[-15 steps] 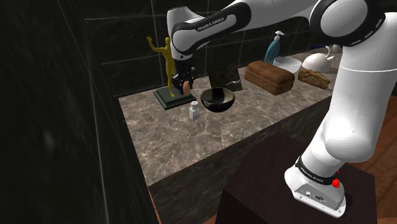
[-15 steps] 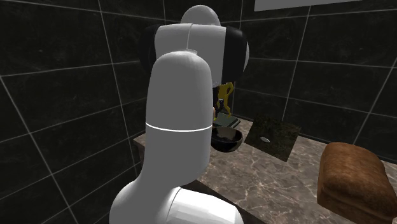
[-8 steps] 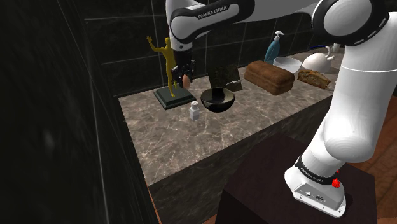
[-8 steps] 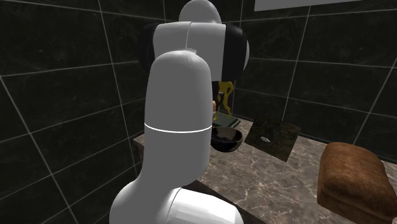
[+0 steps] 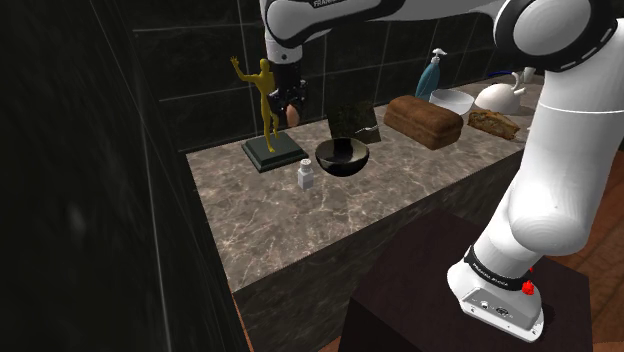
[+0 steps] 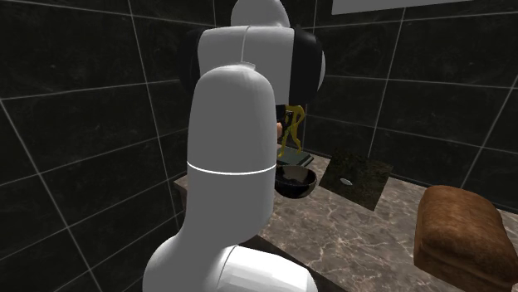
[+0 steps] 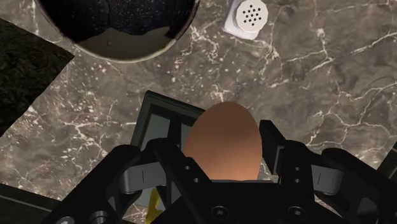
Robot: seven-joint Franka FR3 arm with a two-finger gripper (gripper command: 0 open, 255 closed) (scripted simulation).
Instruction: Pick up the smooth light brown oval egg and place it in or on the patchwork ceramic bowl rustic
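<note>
In the wrist view the light brown egg (image 7: 222,140) sits clasped between my black fingers (image 7: 167,160), so my gripper (image 7: 222,156) is shut on it. From the shoulder view the gripper (image 5: 290,106) hangs with the egg (image 5: 293,114) high above the counter, beside the yellow figurine (image 5: 264,95). The dark bowl (image 5: 343,157) with a pale patch inside stands on the marble counter, lower and toward the shoulder view's right of the gripper. The wrist view has the bowl (image 7: 118,25) ahead of the egg. The second exterior view shows the bowl (image 6: 295,180) behind the white arm.
A white shaker (image 5: 306,175) stands just in front of the bowl. The figurine's dark base (image 5: 272,152) lies under the gripper. A dark square block (image 5: 352,120), a brown loaf (image 5: 424,120), a blue bottle (image 5: 428,78) and white dishes (image 5: 452,100) line the counter's back right. Dark tiled walls rise behind.
The gripper has risen straight up with the egg, from near the figurine's base to about the height of its hips. Nothing on the counter has shifted.
</note>
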